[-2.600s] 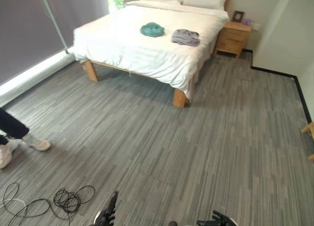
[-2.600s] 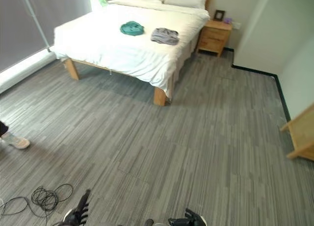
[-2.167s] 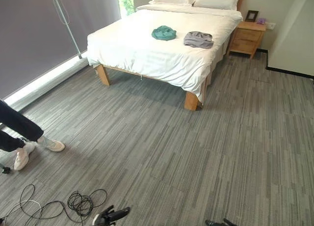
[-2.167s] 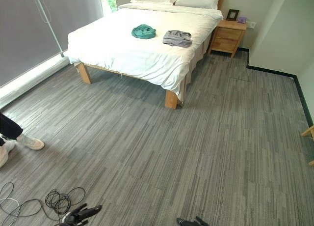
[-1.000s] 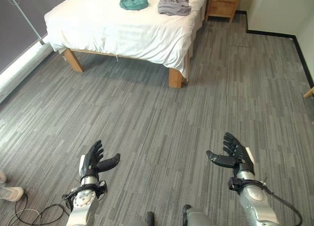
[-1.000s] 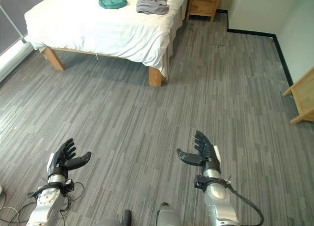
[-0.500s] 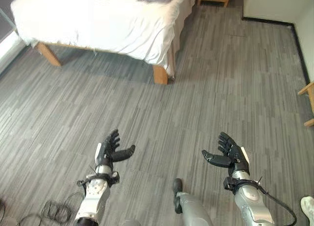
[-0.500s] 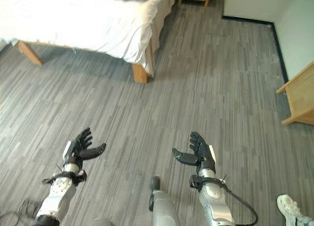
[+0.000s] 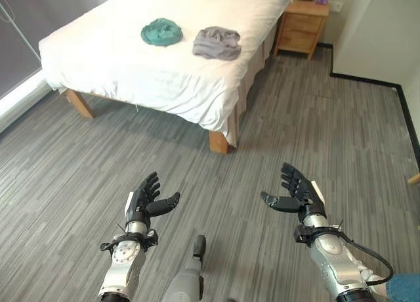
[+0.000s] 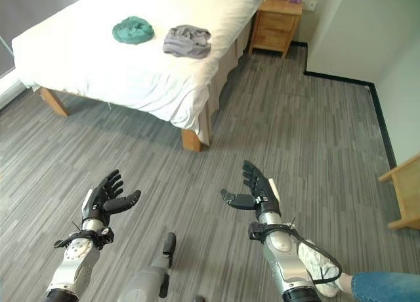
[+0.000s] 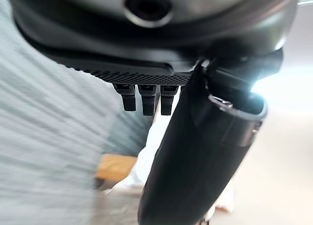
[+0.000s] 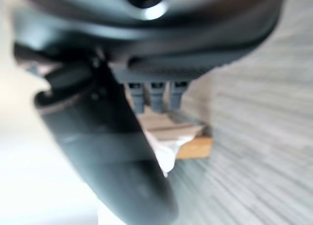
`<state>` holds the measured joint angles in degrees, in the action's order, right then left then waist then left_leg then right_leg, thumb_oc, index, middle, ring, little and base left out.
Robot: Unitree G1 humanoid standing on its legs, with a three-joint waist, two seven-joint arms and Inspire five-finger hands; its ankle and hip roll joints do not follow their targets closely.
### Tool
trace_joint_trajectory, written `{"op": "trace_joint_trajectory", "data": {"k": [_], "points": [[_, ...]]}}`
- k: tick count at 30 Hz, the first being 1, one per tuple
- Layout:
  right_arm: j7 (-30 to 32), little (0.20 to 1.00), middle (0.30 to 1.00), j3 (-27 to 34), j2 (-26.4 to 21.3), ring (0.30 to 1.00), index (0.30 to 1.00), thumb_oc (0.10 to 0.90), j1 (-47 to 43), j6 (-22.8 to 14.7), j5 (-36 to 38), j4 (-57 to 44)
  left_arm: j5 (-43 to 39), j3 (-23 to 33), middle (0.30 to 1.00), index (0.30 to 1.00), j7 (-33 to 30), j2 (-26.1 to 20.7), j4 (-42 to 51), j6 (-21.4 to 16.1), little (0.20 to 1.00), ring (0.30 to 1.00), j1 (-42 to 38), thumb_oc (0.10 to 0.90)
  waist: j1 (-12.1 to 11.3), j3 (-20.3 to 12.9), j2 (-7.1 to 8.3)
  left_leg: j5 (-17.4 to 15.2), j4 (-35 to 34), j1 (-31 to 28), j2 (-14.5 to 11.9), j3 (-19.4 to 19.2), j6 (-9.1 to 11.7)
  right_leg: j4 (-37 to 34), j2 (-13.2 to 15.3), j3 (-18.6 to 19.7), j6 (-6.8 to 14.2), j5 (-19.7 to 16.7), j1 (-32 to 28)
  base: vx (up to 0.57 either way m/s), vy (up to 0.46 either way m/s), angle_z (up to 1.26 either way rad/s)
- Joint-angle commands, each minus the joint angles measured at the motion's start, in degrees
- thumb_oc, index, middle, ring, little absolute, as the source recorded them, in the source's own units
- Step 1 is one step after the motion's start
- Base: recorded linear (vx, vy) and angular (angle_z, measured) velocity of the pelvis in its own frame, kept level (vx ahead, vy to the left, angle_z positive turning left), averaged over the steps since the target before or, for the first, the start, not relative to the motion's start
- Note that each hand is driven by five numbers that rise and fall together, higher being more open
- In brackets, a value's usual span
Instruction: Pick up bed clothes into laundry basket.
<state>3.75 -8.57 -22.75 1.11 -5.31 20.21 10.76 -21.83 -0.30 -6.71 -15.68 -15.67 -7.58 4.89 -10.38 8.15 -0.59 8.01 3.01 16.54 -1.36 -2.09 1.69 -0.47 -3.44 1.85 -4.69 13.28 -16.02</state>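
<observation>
Two bits of clothing are lying on the white bed (image 9: 131, 59): a teal garment (image 9: 161, 32) bunched into a round lump, and just beside it, nearer the nightstand side, a crumpled grey garment (image 9: 217, 43). They're close together but not touching, both on top of the duvet, well away from the robot. The bed sits on wooden legs, with one wooden bed leg (image 9: 218, 142) at the near corner poking out under the hanging sheet.

Down near the camera, the left hand (image 9: 146, 201) and right hand (image 9: 298, 192) are both held up over the grey striped floor (image 9: 315, 131), fingers spread and relaxed, thumbs sticking out toward each other, nothing in either one.

Past the bed stands a wooden nightstand (image 9: 304, 26) with drawers. A person's white shoe (image 10: 319, 258) and jeans leg (image 10: 387, 285) are by the right arm.
</observation>
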Motion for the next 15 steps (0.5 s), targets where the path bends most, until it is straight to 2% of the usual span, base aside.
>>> {"op": "trace_joint_trajectory", "data": {"k": [1, 2, 3, 4, 5, 6, 7, 8, 9, 11, 12, 13, 14, 15], "points": [[-0.6, 0.900, 0.900, 3.2, 2.1, 0.900, 0.900, 0.800, -6.5, -5.3, -3.3, -7.1, 1.8, 2.8, 0.900, 0.900, 0.2, -4.7, 10.8, -6.9, 0.900, 0.900, -3.6, 0.800, -2.2, -3.5, 5.24, 3.4, 2.0, 0.6, 1.8, 0.0, -1.5, 23.5, 11.5, 2.2, 15.8, -18.1, -0.3, 0.55, 0.216, -0.54], [-0.4, 0.900, 0.900, 3.1, 2.4, 0.900, 0.900, 0.800, -6.3, -5.0, -3.6, -7.2, 2.2, 2.4, 0.900, 0.900, 0.1, -4.8, 10.9, -6.5, 0.900, 0.900, -3.8, 0.800, -1.6, -3.2, 4.28, 1.4, 1.8, -2.6, 2.0, 0.7, -2.8, 32.5, 11.2, 2.2, 16.3, -23.0, 4.5, 0.58, 0.234, -0.18], [-0.5, 0.900, 0.900, 2.4, 2.9, 0.900, 0.900, 0.800, -6.0, -4.9, -3.5, -7.6, 4.3, 2.1, 0.900, 0.900, -0.9, -5.2, 10.7, -5.5, 0.900, 0.900, -4.5, 0.800, -0.1, -2.2, 3.40, -0.9, 1.9, -6.1, 2.3, 1.2, -3.7, 38.0, 10.6, 1.7, 15.8, -26.6, 7.9, 0.61, 0.279, 0.11], [-0.6, 0.900, 0.900, 2.1, 3.2, 0.900, 0.900, 0.800, -6.9, -4.9, -3.3, -7.5, 4.5, 1.9, 0.900, 0.900, -1.1, -5.9, 10.6, -5.7, 0.900, 0.900, -5.2, 0.800, 0.7, -1.2, 2.12, -2.0, 1.9, -8.5, 1.7, 1.7, -4.5, 42.7, 11.3, -0.5, 15.5, -28.1, 11.3, 0.65, 0.268, 0.31], [-0.7, 0.900, 0.900, 1.7, 3.4, 0.900, 0.900, 0.800, -7.6, -5.2, -3.5, -7.2, 4.3, 1.9, 0.900, 0.900, -1.1, -6.2, 11.0, -6.0, 0.900, 0.900, -5.7, 0.800, 2.1, -0.4, 1.29, -3.5, 1.6, -11.4, 1.9, 2.1, -4.9, 46.8, 12.5, -2.9, 14.8, -25.2, 14.5, 0.43, 0.173, 0.36], [-0.7, 0.900, 0.900, 1.7, 3.3, 0.900, 0.900, 0.800, -7.6, -5.3, -3.5, -7.2, 4.4, 1.9, 0.900, 0.900, -1.1, -6.2, 11.0, -6.0, 0.900, 0.900, -5.7, 0.800, 2.2, -0.4, 1.72, -3.9, 1.6, -11.6, 2.5, 2.2, -4.9, 47.3, 13.0, -3.0, 14.9, -24.5, 14.4, 0.67, 0.087, 0.53], [-0.8, 0.900, 0.900, 1.2, 3.1, 0.900, 0.900, 0.800, -8.3, -4.6, -4.1, -7.7, 3.4, 2.5, 0.900, 0.900, -0.7, -6.8, 11.7, -6.3, 0.900, 0.900, -5.9, 0.800, 4.4, 0.0, 1.32, -6.1, 0.1, -16.5, 2.1, 3.8, -4.8, 44.4, 15.4, -5.4, 13.8, -19.7, 19.7, 0.68, -0.002, 0.53], [-1.0, 0.900, 0.900, 1.3, 3.3, 0.900, 0.900, 0.800, -8.3, -4.9, -3.4, -7.8, 2.7, 2.6, 0.900, 0.900, -0.6, -6.7, 11.9, -6.4, 0.900, 0.900, -6.3, 0.800, 5.2, 0.4, 1.21, -6.9, -0.9, -18.5, 2.0, 5.0, -4.7, 43.0, 15.3, -5.8, 13.4, -17.2, 22.6, 0.93, -0.054, 0.57], [-1.4, 0.900, 0.900, 1.9, 3.2, 0.900, 0.900, 0.800, -8.2, -5.1, -2.3, -8.0, 1.9, 2.7, 0.900, 0.900, 0.0, -6.6, 12.6, -6.6, 0.900, 0.900, -6.4, 0.800, 6.0, 0.4, 1.58, -8.7, -1.8, -21.1, 2.4, 6.1, -4.2, 36.4, 16.1, -6.9, 13.2, -16.4, 25.2, 0.67, -0.141, 0.42], [-1.7, 0.900, 0.900, 2.7, 2.9, 0.900, 0.900, 0.800, -7.6, -5.1, -1.7, -8.2, 1.0, 2.8, 0.900, 0.900, 0.6, -6.8, 13.7, -6.9, 0.900, 0.900, -6.4, 0.800, 7.9, 0.6, 2.45, -11.3, -2.5, -24.0, 2.5, 8.1, -2.6, 24.1, 17.5, -6.5, 13.9, -18.2, 27.3, 0.71, -0.241, 0.32], [-1.8, 0.900, 0.900, 3.0, 2.7, 0.900, 0.900, 0.800, -6.9, -5.0, -2.0, -8.1, 1.0, 2.7, 0.900, 0.900, 1.0, -6.9, 13.9, -6.9, 0.900, 0.900, -6.4, 0.800, 9.2, 0.7, 2.90, -14.1, -3.1, -27.0, 2.3, 10.1, -1.7, 13.7, 17.2, -5.7, 14.8, -18.6, 27.3, 0.84, -0.306, 0.55], [-2.1, 0.900, 0.900, 3.8, 2.4, 0.900, 0.900, 0.800, -6.0, -4.7, -2.3, -8.2, 1.4, 2.6, 0.900, 0.900, 1.3, -7.0, 14.0, -7.1, 0.900, 0.900, -6.7, 0.800, 10.7, 0.7, 3.55, -15.7, -3.6, -29.2, 2.1, 12.6, -0.9, 5.7, 16.9, -3.1, 15.8, -20.2, 27.8, 0.82, -0.284, 0.75], [-2.3, 0.900, 0.900, 4.5, 2.1, 0.900, 0.900, 0.800, -5.0, -4.4, -2.2, -8.9, 1.5, 2.1, 0.900, 0.900, 2.0, -7.2, 14.2, -7.2, 0.900, 0.900, -6.9, 0.800, 11.4, 0.6, 3.87, -16.5, -4.0, -30.5, 1.4, 14.1, -0.1, 2.0, 16.5, -0.9, 17.0, -20.7, 27.4, 0.77, -0.267, 0.81], [-2.4, 0.900, 0.900, 5.7, 1.7, 0.900, 0.900, 0.800, -3.9, -4.5, -2.3, -9.2, 2.2, 1.1, 0.900, 0.900, 2.5, -7.3, 14.4, -7.5, 0.900, 0.900, -7.8, 0.800, 12.7, 0.3, 4.17, -17.9, -4.1, -32.1, 0.2, 16.8, 0.1, -2.5, 15.8, 3.3, 18.7, -22.0, 28.5, 0.71, -0.269, 0.86]]}}
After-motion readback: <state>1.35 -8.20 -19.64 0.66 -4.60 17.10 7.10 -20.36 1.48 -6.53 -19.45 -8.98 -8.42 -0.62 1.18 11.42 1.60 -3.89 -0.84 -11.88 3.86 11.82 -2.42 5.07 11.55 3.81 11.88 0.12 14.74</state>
